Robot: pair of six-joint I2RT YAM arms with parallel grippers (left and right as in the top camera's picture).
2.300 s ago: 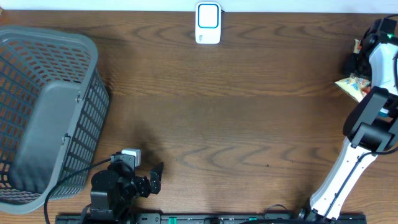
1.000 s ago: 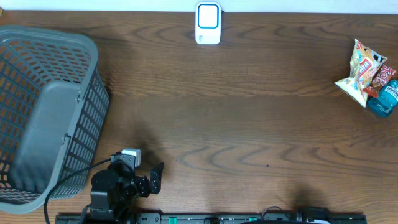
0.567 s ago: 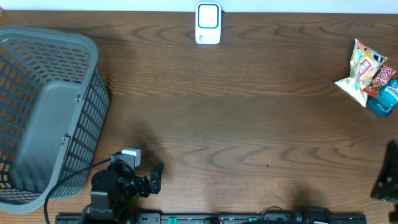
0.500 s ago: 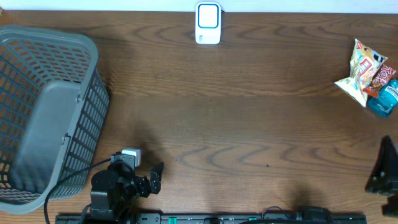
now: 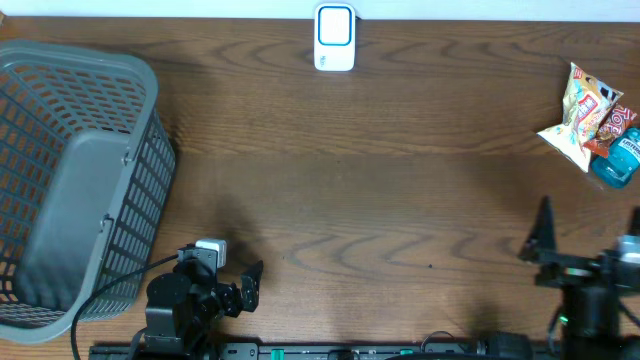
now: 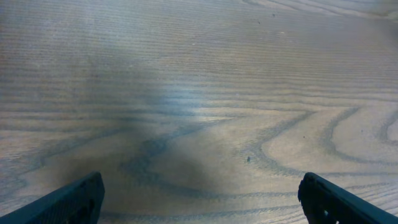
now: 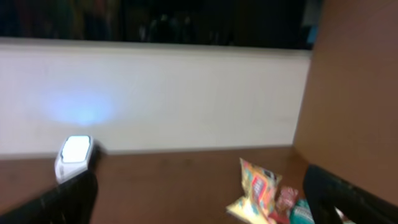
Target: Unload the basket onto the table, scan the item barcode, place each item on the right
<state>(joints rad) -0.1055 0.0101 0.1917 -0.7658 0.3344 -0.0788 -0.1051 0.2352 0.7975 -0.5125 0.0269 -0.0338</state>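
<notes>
Overhead, the snack bag lies far right of the scanner, left hand and right hand both spread empty; left wrist shows only tabletop; right wrist shows the bag, likely light, crinkly, best pinched at its sealed edge.

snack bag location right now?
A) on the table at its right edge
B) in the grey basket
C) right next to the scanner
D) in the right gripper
A: the snack bag lies on the table at its right edge beside a blue item, well apart from the scanner and the basket.
</notes>
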